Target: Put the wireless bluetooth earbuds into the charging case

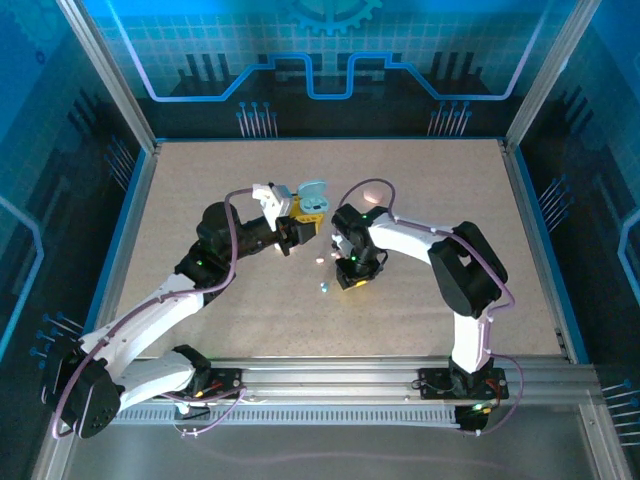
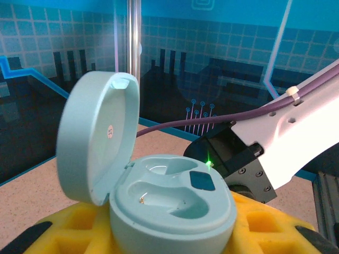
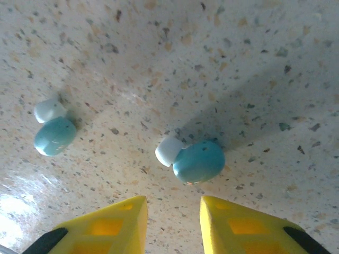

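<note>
Nearest the arm bases, the right gripper point(image 3: 172, 219) hangs low over the table point(image 3: 249, 58) with its yellow fingers point(image 3: 119, 225) spread and nothing between them. Just beyond the fingertips lies a pale blue earbud point(image 3: 195, 160) with a white tip, roughly in line with the gap. A second earbud point(image 3: 54, 135) of the same colours rests farther off to the side, well apart from the first.

Farther out, the left gripper point(image 1: 303, 218) pinches the charging case point(image 2: 175, 209) low on its body between yellow pads. The lid point(image 2: 95, 137) stands open and upright, and both wells inside look empty.

As I judge it, the task has barely started. The case is open and presented, but no earbud is seated or even picked up. Grasping the closer one, carrying it over and fitting it into a well all remain, then the same for its mate.

Two pale specks point(image 1: 320, 260) on the table between the grippers are too small to name for certain. A pink oval point(image 1: 375, 189) beyond the right arm point(image 2: 286, 137) is too blurred to identify. The underside of the case is cut off, so I cannot tell how firmly the pads bear on it.
</note>
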Motion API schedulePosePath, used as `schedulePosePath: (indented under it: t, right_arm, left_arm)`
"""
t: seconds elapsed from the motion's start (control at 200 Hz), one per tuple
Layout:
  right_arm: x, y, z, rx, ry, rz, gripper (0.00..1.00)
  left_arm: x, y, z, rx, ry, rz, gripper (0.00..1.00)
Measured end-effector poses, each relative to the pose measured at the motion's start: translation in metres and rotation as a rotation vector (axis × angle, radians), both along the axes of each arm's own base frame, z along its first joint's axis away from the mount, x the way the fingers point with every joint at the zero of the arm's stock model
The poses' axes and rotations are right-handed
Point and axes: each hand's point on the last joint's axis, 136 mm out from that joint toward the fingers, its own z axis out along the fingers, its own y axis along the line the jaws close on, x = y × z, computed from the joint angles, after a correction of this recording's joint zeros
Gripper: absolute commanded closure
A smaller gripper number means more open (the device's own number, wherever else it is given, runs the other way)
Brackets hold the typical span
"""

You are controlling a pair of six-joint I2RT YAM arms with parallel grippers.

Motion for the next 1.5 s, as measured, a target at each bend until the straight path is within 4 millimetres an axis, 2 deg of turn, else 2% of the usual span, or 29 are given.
schedulePosePath:
  t: [0.235,0.385,0.635,0.82,1.096,1.501]
  right_arm:
    - [0.019,0.0,0.014,0.063,-0.055,-0.109,0.63]
    - [0.026,-0.008,0.009,0.097,-0.03,-0.208,0.6]
    - [0.027,-0.004,-0.002,0.101,0.0,-0.246,0.64]
    - [0.024,-0.003,-0.01,0.095,0.027,-0.247,0.66]
    - [0.022,-0.007,-0.01,0.046,0.004,-0.188,0.72]
    - [0.021,-0.026,-0.008,-0.04,-0.031,-0.053,0.67]
  left_arm:
    - [0.0,0.0,0.0,0.0,0.0,0.0,0.67]
    - [0.0,0.0,0.0,0.0,0.0,0.0,0.66]
    - [0.0,0.0,0.0,0.0,0.0,0.0,0.67]
    - [0.0,0.0,-0.001,0.001,0.002,0.0,0.66]
    - [0.002,-0.001,-0.005,0.007,0.012,0.0,0.66]
    - [0.002,-0.001,-0.005,0.007,0.013,0.0,0.66]
